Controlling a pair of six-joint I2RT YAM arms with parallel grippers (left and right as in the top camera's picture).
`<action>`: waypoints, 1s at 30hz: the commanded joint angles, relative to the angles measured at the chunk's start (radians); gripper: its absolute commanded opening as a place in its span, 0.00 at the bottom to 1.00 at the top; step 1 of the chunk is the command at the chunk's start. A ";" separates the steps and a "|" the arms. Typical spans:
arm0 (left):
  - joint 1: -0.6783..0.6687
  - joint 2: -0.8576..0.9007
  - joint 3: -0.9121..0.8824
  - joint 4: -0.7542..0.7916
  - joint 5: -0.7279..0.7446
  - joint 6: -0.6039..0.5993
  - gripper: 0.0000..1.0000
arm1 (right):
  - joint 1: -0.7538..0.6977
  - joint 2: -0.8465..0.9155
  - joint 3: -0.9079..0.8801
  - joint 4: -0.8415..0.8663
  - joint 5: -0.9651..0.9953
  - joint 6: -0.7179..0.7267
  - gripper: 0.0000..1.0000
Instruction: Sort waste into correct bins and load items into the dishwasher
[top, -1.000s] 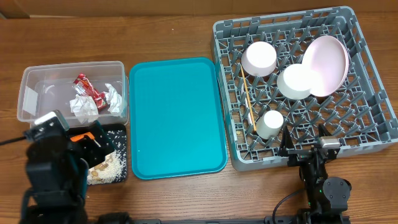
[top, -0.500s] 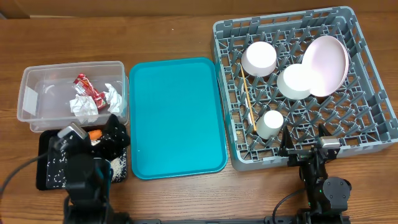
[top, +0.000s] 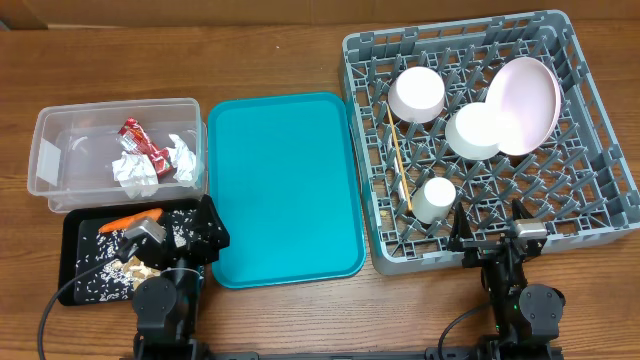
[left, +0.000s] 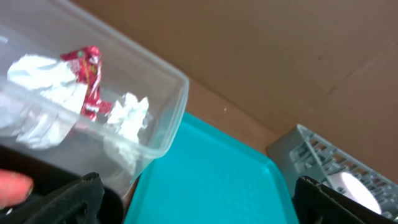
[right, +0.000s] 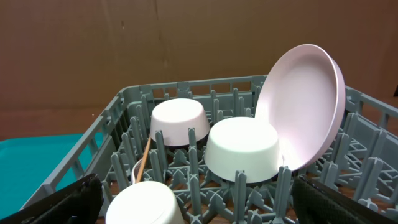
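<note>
The clear tub (top: 60, 150) holds the red wrapper (top: 140, 140) and crumpled napkins (top: 135, 172). In front of it, the black tray (top: 75, 240) holds the carrot (top: 132, 220) and crumbs (top: 105, 268). My left gripper (top: 180, 238) stands open and empty at that tray's right end, beside the teal tray (top: 285, 190); its wrist view shows the tub (left: 158, 118) and wrapper (left: 87, 68). The grey rack (top: 600, 200) holds two bowls (top: 415, 93), a plate (top: 525, 105), a cup (top: 435, 198) and a stick (top: 400, 165). My right gripper (right: 199, 208) is open at the rack's near edge.
The teal tray lies flat between the bins and the rack, with nothing on it. A brown cardboard wall (right: 186, 43) stands behind the table. Both arm bases sit at the near table edge.
My left arm has swung right and down, uncovering the black tray with the carrot and crumbs lying in it. The right arm has not moved.
</note>
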 joint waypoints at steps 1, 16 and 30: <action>-0.004 -0.044 -0.051 0.006 0.005 0.032 1.00 | -0.004 -0.012 -0.011 0.008 -0.002 0.004 1.00; -0.045 -0.207 -0.062 -0.076 0.019 0.540 1.00 | -0.004 -0.012 -0.011 0.008 -0.002 0.003 1.00; -0.074 -0.206 -0.062 -0.076 -0.003 0.687 1.00 | -0.004 -0.012 -0.011 0.008 -0.002 0.003 1.00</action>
